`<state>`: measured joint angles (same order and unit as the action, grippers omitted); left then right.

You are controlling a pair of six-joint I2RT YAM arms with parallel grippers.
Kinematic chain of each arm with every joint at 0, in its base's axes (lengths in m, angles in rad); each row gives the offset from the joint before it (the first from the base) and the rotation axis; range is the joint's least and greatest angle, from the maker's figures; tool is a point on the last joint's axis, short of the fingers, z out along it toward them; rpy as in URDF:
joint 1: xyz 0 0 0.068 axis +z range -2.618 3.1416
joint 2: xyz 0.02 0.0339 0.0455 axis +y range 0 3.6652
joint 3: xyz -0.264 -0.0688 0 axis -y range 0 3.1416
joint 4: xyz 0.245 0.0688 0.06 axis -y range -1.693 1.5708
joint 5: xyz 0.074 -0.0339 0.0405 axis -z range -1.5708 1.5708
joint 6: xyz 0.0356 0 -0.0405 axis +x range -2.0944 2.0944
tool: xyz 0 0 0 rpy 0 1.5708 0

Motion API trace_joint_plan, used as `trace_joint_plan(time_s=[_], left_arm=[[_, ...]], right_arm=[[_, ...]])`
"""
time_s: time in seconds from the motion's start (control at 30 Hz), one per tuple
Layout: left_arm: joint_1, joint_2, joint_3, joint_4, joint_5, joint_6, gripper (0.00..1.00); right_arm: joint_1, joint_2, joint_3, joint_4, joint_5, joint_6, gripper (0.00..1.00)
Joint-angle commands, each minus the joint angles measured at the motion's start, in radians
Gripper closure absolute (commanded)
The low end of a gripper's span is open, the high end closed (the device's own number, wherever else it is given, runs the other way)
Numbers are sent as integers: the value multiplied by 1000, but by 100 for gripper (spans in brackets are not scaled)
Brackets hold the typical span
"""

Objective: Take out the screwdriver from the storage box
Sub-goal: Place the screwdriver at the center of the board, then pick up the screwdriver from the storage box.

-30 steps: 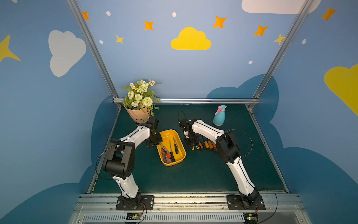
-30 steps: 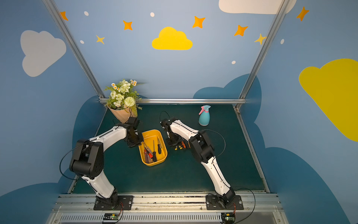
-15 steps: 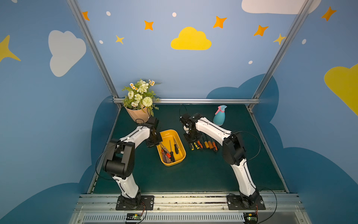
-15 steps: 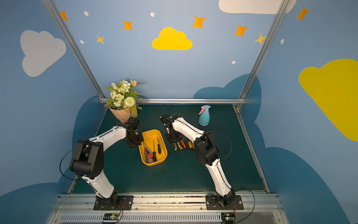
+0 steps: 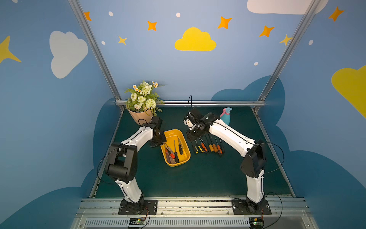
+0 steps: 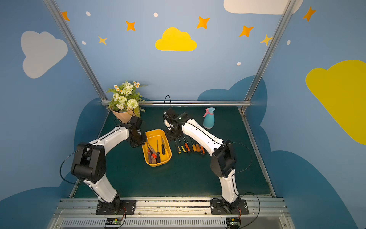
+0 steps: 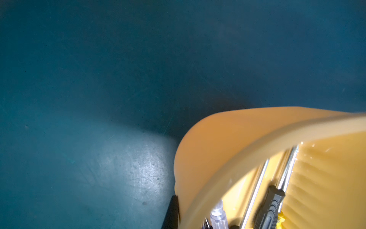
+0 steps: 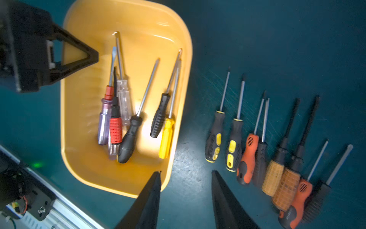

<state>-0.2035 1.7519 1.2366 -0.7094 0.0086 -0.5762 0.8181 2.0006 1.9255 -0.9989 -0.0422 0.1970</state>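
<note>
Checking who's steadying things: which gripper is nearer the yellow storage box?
Left. The left gripper is shut on the rim of the storage box; the right gripper hangs open just beside it, over the mat.

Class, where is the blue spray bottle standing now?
In both top views the spray bottle stands upright at the back right of the mat, just behind the right arm.
</note>
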Motion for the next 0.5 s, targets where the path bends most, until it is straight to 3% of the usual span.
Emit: trace_joint_plan(time_s=[0.0,0.47], left_arm=[[-5,-32,20,-12,36,-7,98],[-8,-32,24,-12,39,-12,98]], right_arm=[[25,11,3,2,-57,-14,56],[107,123,-5,-12,-130,74,57]])
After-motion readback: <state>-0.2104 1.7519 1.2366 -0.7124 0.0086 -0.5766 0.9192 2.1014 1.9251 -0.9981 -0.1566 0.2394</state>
